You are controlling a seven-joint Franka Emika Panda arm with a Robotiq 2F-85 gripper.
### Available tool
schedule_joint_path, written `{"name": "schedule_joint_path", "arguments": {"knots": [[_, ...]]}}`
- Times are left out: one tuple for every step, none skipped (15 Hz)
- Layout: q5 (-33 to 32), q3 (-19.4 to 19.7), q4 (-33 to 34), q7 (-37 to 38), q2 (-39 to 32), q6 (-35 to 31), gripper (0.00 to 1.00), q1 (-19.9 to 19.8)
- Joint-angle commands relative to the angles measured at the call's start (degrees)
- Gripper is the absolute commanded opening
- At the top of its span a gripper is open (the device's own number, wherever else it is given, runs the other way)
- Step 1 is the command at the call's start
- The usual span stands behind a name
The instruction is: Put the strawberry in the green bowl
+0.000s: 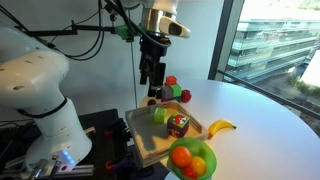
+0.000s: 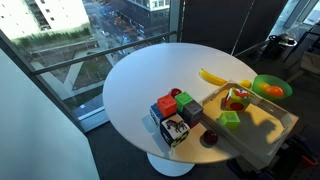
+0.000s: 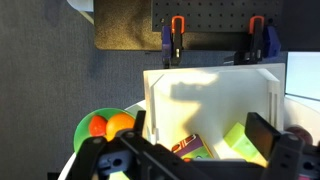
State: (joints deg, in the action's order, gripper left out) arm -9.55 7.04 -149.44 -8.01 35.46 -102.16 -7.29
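The strawberry sits on the bench, just beside the blocks, at their 12 o'clock. The green bowl lies well apart at the strawberry's 3 o'clock and holds an orange ball. The tool hangs above the bench, spread wide and empty.
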Motion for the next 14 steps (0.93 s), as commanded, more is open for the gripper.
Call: {"name": "schedule_joint_path", "arguments": {"knots": [[-0.18, 0.09, -0.13, -0.05, 4.53, 3.59, 1.0, 0.11], [0.04, 0.42, -0.47, -0.24, 5.65, 3.34, 1.0, 0.14], [0.12, 0.68, -0.63, -0.48, 6.73, 3.25, 1.0, 0.16], [0.34, 1.01, -0.93, -0.74, 7.83, 2.75, 1.0, 0.24], [0.54, 1.34, -1.12, -1.05, 8.76, 2.46, 1.0, 0.33], [0.7, 1.65, -1.34, -1.26, 9.7, 2.19, 1.0, 0.39], [0.8, 2.0, -1.55, -1.64, 10.58, 2.11, 1.0, 0.49], [0.84, 2.28, -1.82, -1.83, 11.53, 1.94, 1.0, 0.52], [0.79, 2.51, -2.06, -2.06, 12.29, 1.89, 1.0, 0.55], [0.75, 2.69, -2.27, -2.25, 12.94, 1.82, 1.0, 0.58], [0.75, 2.87, -2.4, -2.46, 13.41, 1.76, 1.0, 0.62], [0.83, 3.08, -2.41, -2.52, 13.5, 1.69, 1.0, 0.65], [0.84, 3.26, -2.49, -2.54, 13.51, 1.55, 1.0, 0.69], [0.73, 3.51, -2.57, -2.62, 13.08, 1.27, 1.0, 0.69]]}}
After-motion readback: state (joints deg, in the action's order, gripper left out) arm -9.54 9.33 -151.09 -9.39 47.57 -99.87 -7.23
